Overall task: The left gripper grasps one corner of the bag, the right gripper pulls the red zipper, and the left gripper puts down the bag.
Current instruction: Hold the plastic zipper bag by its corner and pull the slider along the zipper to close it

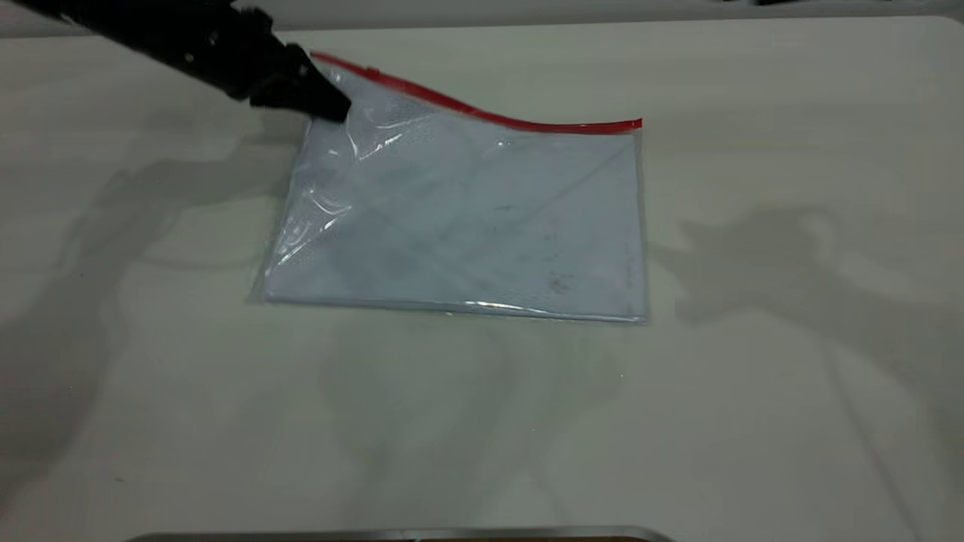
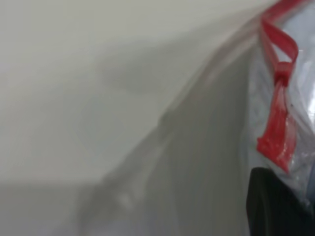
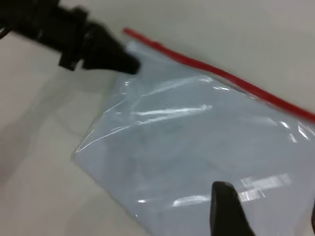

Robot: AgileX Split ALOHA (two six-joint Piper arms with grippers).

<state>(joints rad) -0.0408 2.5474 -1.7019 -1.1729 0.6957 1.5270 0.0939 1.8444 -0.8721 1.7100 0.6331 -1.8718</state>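
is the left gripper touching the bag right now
Touching. In the exterior view the left gripper pinches the bag at its far left corner, lifting the plastic and the red zipper there.

You're looking at a large flat clear plastic pouch (image 1: 467, 218), glossy film catching glints, scuffed and creasing near its lifted corner. Its thin bright red plastic zipper strip (image 1: 482, 113) is showing smooth. The blunt black left gripper (image 1: 331, 109) is reading matt. The pale tabletop (image 1: 753, 376) is lying smooth with a dull sheen.
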